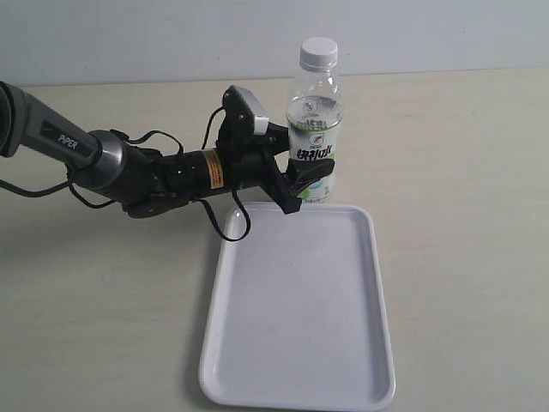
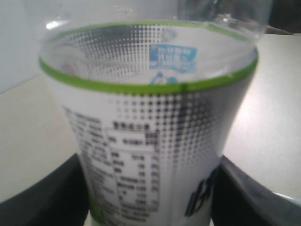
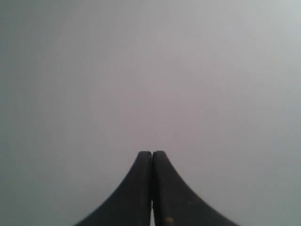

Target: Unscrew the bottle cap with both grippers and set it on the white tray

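The clear bottle (image 1: 315, 129) stands upright on the table just behind the white tray (image 1: 300, 360), with its white ribbed cap (image 1: 318, 52) still on the neck. My left gripper (image 1: 307, 182) is shut on the bottle's lower labelled part. In the left wrist view the label (image 2: 150, 150) fills the frame, with a black finger (image 2: 42, 197) pressed against each side. My right gripper (image 3: 151, 154) is shut with nothing between its tips and faces a blank grey surface. It does not show in the exterior view.
The slim arm marked "PIPER" (image 1: 64, 142) reaches in from the left with loose cables (image 1: 225, 219) hanging over the tray's far left corner. The beige table (image 1: 463, 215) stretches to the right of the bottle and the tray.
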Robot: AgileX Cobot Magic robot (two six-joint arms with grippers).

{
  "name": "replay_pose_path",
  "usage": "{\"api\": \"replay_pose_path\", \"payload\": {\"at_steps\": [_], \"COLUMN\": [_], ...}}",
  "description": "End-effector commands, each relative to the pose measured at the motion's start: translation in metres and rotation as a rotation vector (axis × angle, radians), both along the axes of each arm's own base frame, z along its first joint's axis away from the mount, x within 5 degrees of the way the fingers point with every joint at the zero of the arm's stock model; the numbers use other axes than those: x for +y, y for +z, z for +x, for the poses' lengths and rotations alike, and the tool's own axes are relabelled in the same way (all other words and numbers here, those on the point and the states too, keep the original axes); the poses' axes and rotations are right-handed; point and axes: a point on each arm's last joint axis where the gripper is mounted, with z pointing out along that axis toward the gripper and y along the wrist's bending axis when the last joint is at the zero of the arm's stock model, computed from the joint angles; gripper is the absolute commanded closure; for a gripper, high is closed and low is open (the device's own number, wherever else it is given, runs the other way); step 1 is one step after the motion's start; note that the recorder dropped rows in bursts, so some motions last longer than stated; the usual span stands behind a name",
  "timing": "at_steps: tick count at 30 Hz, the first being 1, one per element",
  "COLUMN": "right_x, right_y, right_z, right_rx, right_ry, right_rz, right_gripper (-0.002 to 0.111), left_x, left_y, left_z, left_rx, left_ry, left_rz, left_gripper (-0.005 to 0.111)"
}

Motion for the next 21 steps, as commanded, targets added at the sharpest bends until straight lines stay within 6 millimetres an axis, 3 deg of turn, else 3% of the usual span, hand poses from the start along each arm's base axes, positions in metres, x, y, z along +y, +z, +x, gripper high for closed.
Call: {"api": "replay_pose_path", "payload": {"at_steps": [1,2,5,9,13,15,21], "right_x": [0.008,0.008,0.004,-0.009,-0.010,-0.008,0.005], "right_y": [0.051,0.062,0.070,0.071,0.052,0.035,-0.025], "right_z": [0.062,0.077,0.123,0.174,0.223,0.252,0.304], "right_rx": [0.484,0.568,0.869,1.148,1.320,1.358,1.484], "right_ry": [0.103,0.120,0.177,0.144,0.225,0.280,0.463], "right_rz": [-0.214,-0.238,-0.286,-0.254,-0.194,-0.160,-0.184], "right_gripper": [0.108,0.108,0.108,0.108,0.108,0.108,0.094], "left_x": [0.000,0.000,0.000,0.000,0.000,0.000,0.000], "left_y": [0.003,0.003,0.003,0.003,0.003,0.004,0.003], "left_z": [0.001,0.001,0.001,0.001,0.001,0.001,0.001], "left_rx": [-0.011,-0.011,-0.011,-0.011,-0.011,-0.007,0.003], "left_ry": [-0.006,-0.006,-0.006,-0.006,-0.006,-0.005,-0.002], "left_rz": [0.005,0.005,0.005,0.005,0.005,0.003,0.005], "left_gripper": [0.107,0.107,0.107,0.107,0.107,0.107,0.107]}}
